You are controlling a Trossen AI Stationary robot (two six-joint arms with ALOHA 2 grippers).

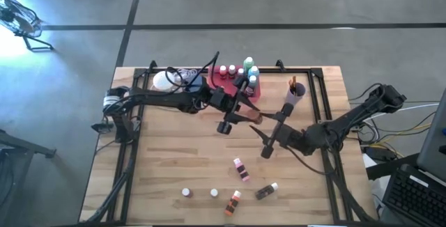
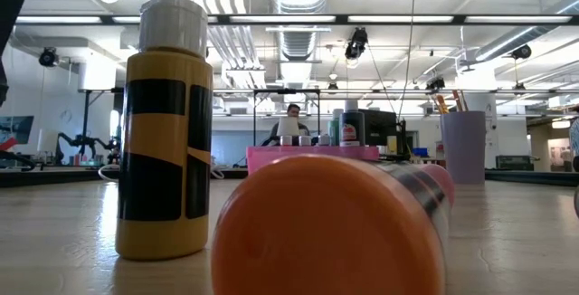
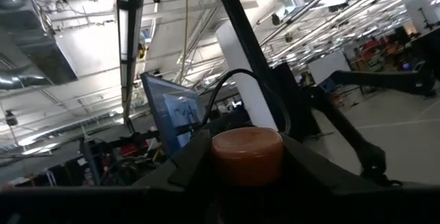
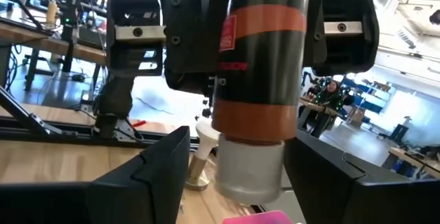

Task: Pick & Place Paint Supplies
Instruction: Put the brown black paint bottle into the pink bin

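Wooden tabletop carrying a pink rectangular tray [image 1: 259, 96]. Just in front of it, left gripper [image 1: 245, 118] is clamping a black-and-orange white-capped bottle [image 4: 258, 80] midair; right gripper [image 1: 273, 131] is bracketing its cap, fingers wide. Right should be closing squarely before left releases.

Both arms matte black, jointed tubular links, black cables trailing at their bases. Left gripper [image 4: 237, 42] blocky black housings, visible screw heads. Right gripper [image 1: 268, 142] fingers dark, angular.
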